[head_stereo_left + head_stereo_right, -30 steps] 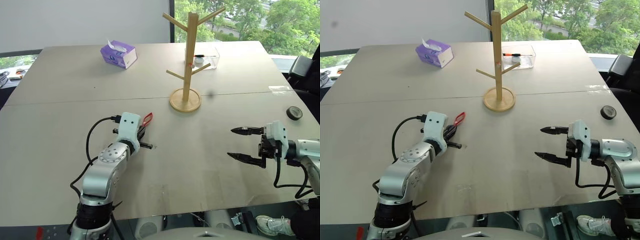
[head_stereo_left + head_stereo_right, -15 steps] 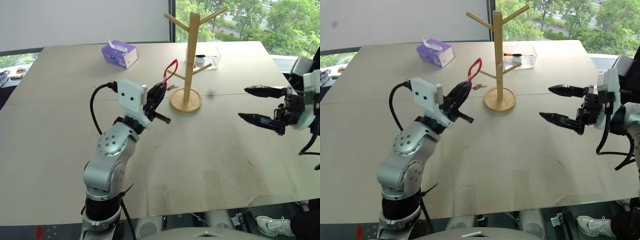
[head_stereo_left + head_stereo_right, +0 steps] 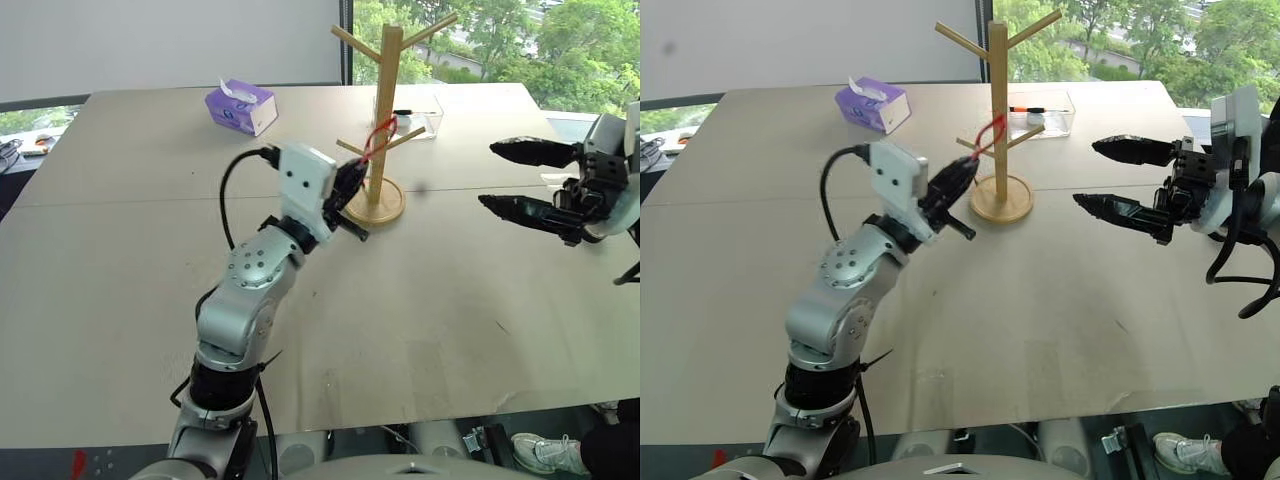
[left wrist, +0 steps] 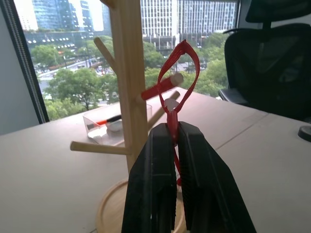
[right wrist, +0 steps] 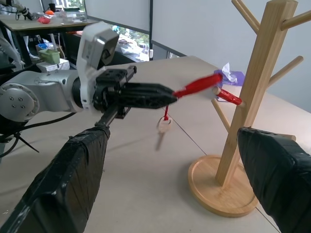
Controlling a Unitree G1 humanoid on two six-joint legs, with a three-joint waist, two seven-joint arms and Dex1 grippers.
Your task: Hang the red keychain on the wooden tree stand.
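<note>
The wooden tree stand (image 3: pixel 385 90) rises at the far middle of the table, a pale pole with angled pegs on a round base. My left gripper (image 3: pixel 352 175) is raised just in front of it, shut on the red keychain (image 3: pixel 375 135). The strap loop (image 4: pixel 182 63) stands up from the fingertips, close beside a lower peg; whether it touches the peg I cannot tell. The small key (image 5: pixel 164 124) dangles below the fingers. My right gripper (image 3: pixel 487 175) hovers open at the right, pointing left toward the stand, nothing between its fingers (image 5: pixel 73 174).
A purple tissue box (image 3: pixel 240 106) sits at the far left of the table. A clear plastic box (image 3: pixel 420 115) stands just behind the stand. A black office chair (image 4: pixel 277 63) is beyond the table's right edge.
My left gripper has risen from the tabletop, up and to the right, carrying the red keychain to the stand's lower pegs. The right gripper has lifted too, staying open.
</note>
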